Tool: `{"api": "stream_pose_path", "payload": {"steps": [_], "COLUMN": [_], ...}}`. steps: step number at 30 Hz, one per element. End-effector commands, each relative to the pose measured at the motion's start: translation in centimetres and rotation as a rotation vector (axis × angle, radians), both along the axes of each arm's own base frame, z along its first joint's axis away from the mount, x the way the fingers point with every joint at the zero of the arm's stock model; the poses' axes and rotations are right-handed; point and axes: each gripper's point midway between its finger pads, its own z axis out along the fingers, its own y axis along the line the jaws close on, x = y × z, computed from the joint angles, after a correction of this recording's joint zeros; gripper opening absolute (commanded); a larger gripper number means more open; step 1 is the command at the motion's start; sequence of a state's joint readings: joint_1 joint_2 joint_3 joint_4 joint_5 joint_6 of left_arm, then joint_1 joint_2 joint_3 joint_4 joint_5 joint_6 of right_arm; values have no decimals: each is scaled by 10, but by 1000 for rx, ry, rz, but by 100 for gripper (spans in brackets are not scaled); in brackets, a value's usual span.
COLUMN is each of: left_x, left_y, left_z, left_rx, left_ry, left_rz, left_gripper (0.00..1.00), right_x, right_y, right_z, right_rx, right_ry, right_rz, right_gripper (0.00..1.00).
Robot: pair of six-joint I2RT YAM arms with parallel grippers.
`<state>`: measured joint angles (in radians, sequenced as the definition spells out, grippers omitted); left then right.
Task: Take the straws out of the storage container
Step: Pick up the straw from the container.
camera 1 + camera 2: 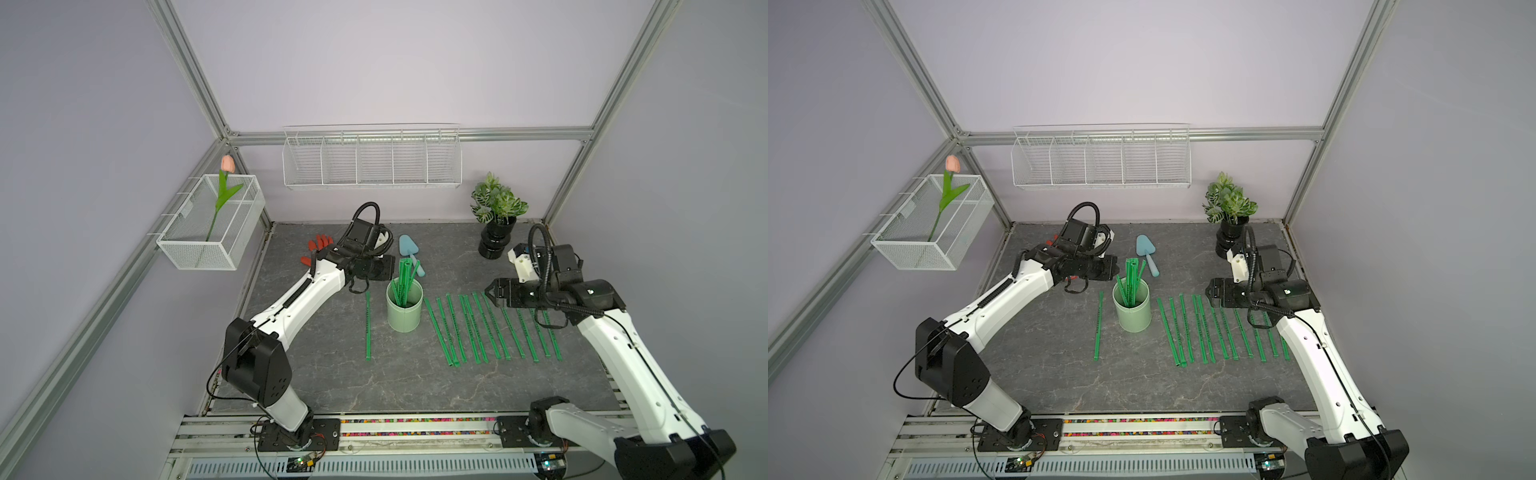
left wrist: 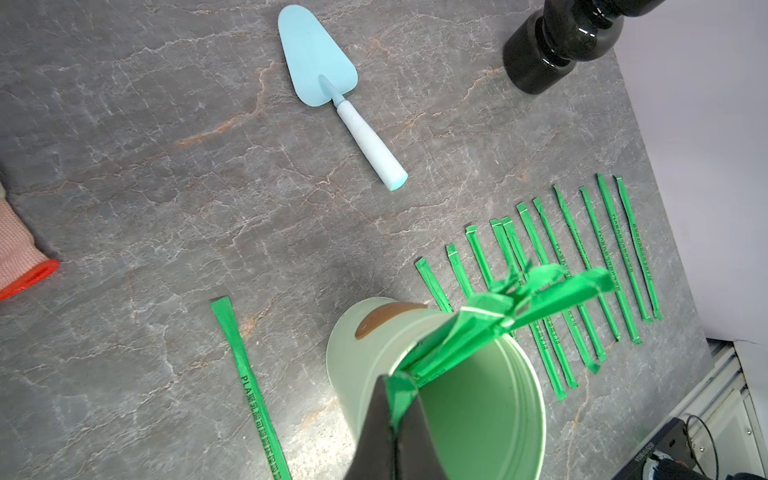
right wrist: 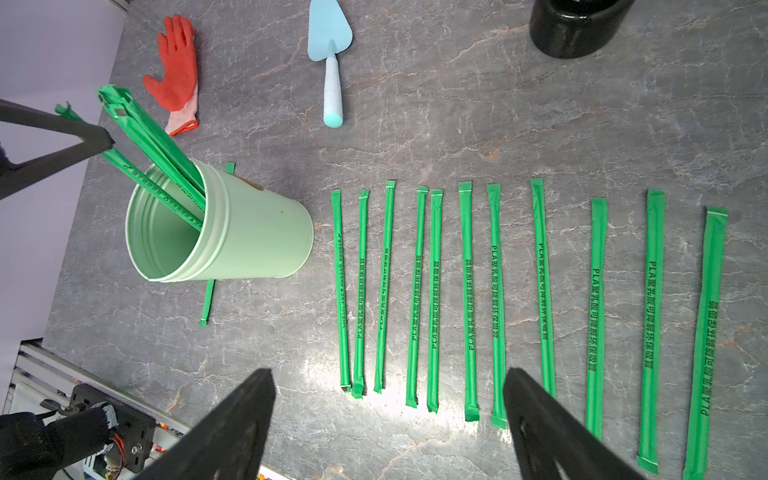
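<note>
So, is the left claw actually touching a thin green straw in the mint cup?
Touching. The left wrist view shows the left gripper pinched shut on a thin green straw standing in the pale mint-green cylindrical cup.

Mint cup [image 3: 257, 232], straws [image 3: 651, 332] inside and alongside

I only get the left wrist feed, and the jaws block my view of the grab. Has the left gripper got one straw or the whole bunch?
Observer: In the right wrist view, the left gripper looks shut on one straw. The bunch leans free in the cup.
Operator: The right gripper is off my screen. Where is it?
Observer: The right gripper hangs open above the row of straws on the table, apart from the cup.
</note>
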<state>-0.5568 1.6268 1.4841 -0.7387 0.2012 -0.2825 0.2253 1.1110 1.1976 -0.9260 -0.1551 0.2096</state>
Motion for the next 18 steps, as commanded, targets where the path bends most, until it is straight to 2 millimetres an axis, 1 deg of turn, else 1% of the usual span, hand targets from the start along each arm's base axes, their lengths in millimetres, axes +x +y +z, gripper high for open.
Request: {"api": "stream_pose_path", "payload": {"steps": [1,11,14,18], "left_x": [-2,-7,-8,-10], "left_y": [2,15,20,25], "left_z": [17,52,67,95], "left_rx": [30,74,80,64], "left_ry": [-34,-90,-122,-177], "left_rz": [-21,-26,-15,0], "left_gripper": [1,1,1,1], "right_x": [-2,-3,-4,-5], "right_y": [5,6,6,6], "right_z": [1,8,10,13], "right_rx": [23,38,41,44], "right_ry": [-9,-28,-34,-46], "right_rz": [12,16,17,17], "right_gripper": [89,89,89,89]}}
